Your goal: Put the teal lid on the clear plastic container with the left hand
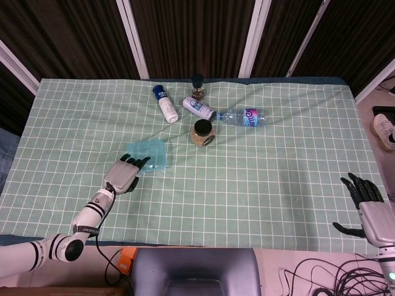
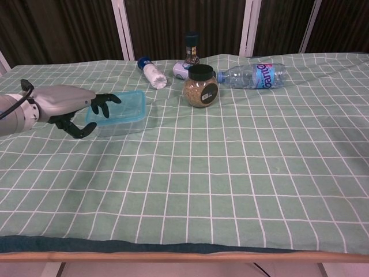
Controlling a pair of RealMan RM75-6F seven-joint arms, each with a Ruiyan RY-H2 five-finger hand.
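The teal lid (image 1: 150,152) (image 2: 121,106) lies on top of the clear plastic container (image 2: 120,125), left of the table's middle. My left hand (image 1: 124,173) (image 2: 74,107) hovers at the container's near-left side, fingers spread, their dark tips over the lid's edge, and it holds nothing. Whether the tips touch the lid is unclear. My right hand (image 1: 369,208) hovers near the table's front right corner, fingers apart and empty; the chest view does not show it.
Behind the container stand a black-capped jar of grains (image 1: 202,132) (image 2: 200,85), a lying water bottle (image 1: 242,116) (image 2: 252,75), two lying white bottles (image 1: 165,103) (image 1: 198,108) and a dark-topped grinder (image 1: 197,86). Green checked cloth (image 1: 259,185) covers the table.
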